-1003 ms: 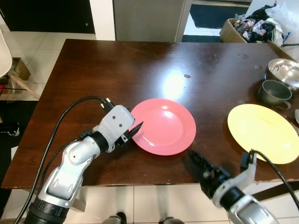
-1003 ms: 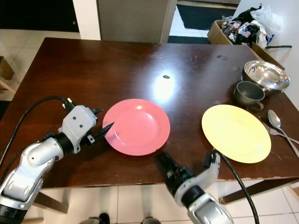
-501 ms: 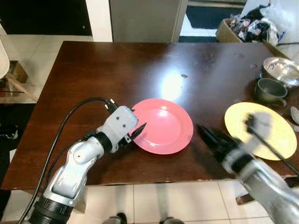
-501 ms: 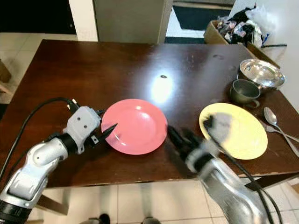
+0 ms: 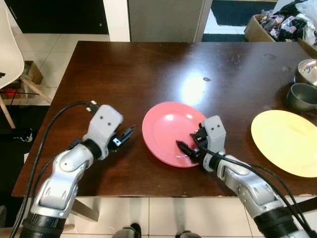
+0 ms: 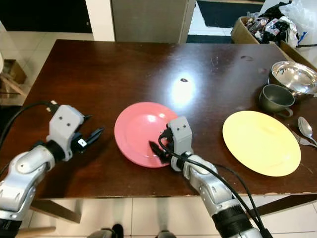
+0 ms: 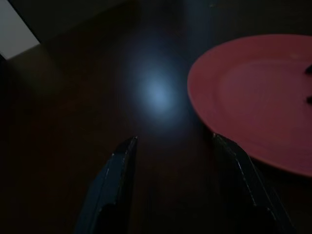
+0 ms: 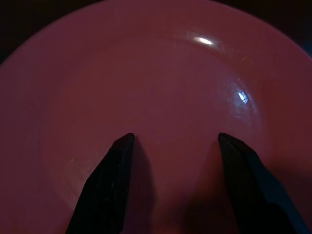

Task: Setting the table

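Since a second ago my right claw [image 5: 184,148] has swung in from below the counter's near edge and now hangs over the pink plate's near-right rim, while my left claw [image 5: 126,135] has backed off the plate's left edge and sits just beside it, apart.

Biggest first: the dark wooden counter [image 5: 148,69] carries everything. On it, well to the right, lies a yellow plate [image 5: 287,141]; the pink plate [image 5: 171,131] lies flat near the counter's front edge, between my two claws. Further right stand a steel bowl [image 6: 293,77] and a grey cup [image 6: 275,98], with a spoon [image 6: 306,130] at the far edge.

Both claws are spread wide and hold nothing; the right wrist view shows my fingers [image 8: 109,185] straddling bare pink surface.

I judge this plate light, rigid and glossy, so likely slippery. Lying flat, it offers only the rim: one finger under, one over.
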Controlling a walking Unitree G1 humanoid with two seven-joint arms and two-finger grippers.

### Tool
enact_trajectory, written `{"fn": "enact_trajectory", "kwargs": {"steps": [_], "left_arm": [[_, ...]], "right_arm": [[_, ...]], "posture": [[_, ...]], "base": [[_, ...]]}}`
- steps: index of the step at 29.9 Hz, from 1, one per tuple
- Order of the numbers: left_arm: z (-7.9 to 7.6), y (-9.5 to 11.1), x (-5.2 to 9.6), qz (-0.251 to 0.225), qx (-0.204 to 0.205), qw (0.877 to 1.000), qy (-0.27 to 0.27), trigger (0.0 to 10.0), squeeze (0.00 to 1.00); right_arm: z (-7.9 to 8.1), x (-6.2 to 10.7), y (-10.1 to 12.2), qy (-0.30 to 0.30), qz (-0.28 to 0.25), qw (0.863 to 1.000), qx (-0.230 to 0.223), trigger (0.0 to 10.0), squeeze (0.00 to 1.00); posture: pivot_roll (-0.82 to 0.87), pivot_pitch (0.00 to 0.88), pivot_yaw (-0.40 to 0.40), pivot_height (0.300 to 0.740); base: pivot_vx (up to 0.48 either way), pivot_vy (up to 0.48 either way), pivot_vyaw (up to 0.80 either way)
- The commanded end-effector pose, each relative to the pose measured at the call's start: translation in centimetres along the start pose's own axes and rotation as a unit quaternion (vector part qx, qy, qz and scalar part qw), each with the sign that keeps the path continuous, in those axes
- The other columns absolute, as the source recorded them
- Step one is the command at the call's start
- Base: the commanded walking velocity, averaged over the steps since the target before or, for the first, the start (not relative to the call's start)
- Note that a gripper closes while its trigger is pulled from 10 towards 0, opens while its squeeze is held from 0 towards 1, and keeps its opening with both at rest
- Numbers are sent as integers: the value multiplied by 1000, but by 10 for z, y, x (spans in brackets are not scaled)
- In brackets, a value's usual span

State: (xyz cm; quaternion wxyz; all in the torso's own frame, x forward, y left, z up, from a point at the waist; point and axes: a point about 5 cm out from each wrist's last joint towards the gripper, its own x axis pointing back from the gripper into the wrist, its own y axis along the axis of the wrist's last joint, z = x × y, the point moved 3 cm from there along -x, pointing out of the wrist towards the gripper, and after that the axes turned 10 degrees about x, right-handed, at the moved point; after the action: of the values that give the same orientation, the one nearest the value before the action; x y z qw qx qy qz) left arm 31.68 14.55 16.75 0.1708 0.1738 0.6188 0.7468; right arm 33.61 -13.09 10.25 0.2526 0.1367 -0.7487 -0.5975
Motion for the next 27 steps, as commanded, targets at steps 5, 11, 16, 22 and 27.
{"fn": "enact_trajectory", "kwargs": {"steps": [5,11,16,22,27], "left_arm": [[-2,0,2,5,7,1000,2,10000,0],[-4,2,2,3,11,1000,2,10000,0],[-6,1,1,5,16,1000,3,10000,0],[-8,2,-1,3,20,1000,3,10000,0],[-5,2,-2,-2,27,999,17,10000,0]], "right_arm": [[23,0,-15,71,11,997,2,10000,0],[51,2,-23,132,8,991,2,10000,0],[57,8,-29,147,4,989,8,10000,0],[36,8,-20,111,-15,994,11,10000,0],[2,12,26,41,-103,994,8,10000,0]], "posture": [[-40,85,89,740],[-53,83,84,740],[-61,86,78,740],[-70,82,73,740],[-80,85,67,740]], "base": [[0,0,0],[0,0,0],[0,0,0],[0,0,0],[0,0,0]]}}
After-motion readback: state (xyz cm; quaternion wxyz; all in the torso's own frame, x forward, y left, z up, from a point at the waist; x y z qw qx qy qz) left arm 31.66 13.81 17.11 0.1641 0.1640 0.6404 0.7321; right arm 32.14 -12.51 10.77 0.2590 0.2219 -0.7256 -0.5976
